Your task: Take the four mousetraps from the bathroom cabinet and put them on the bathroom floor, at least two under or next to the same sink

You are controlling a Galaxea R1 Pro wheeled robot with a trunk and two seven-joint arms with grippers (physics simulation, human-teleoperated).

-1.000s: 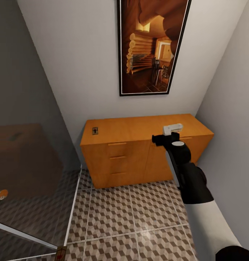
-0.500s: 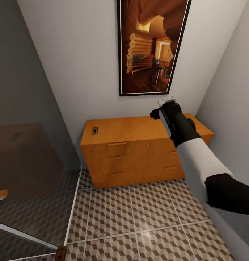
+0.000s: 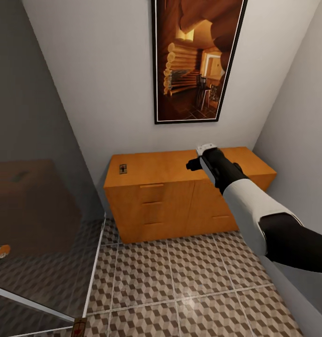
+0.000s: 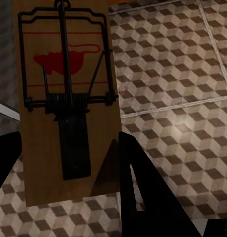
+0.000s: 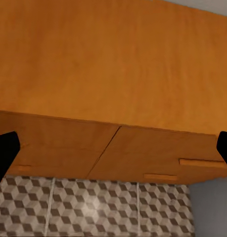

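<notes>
The orange-wood cabinet point(image 3: 179, 187) stands against the far wall, and one mousetrap point(image 3: 123, 169) lies on its top near the left end. My right gripper point(image 3: 205, 149) hovers over the top's right half. In the right wrist view it point(image 5: 113, 153) is open, fingers point(image 5: 4, 155) wide apart over the cabinet point(image 5: 113, 74) with nothing between them. My left gripper point(image 4: 68, 168) is shut on a mousetrap point(image 4: 68, 98), held flat above the bathroom floor point(image 4: 177, 64). Part of a mousetrap point(image 3: 79, 325) shows at the head view's bottom edge.
A glass panel point(image 3: 39, 210) closes off the left side. A framed picture point(image 3: 196, 61) hangs above the cabinet, and a grey wall point(image 3: 301, 140) runs close along the right. Patterned floor tiles point(image 3: 179, 281) lie open in front of the cabinet.
My right arm has risen from in front of the cabinet's right end, then swung left and dropped a little, so the gripper now hangs over the cabinet top. The rest is unchanged.
</notes>
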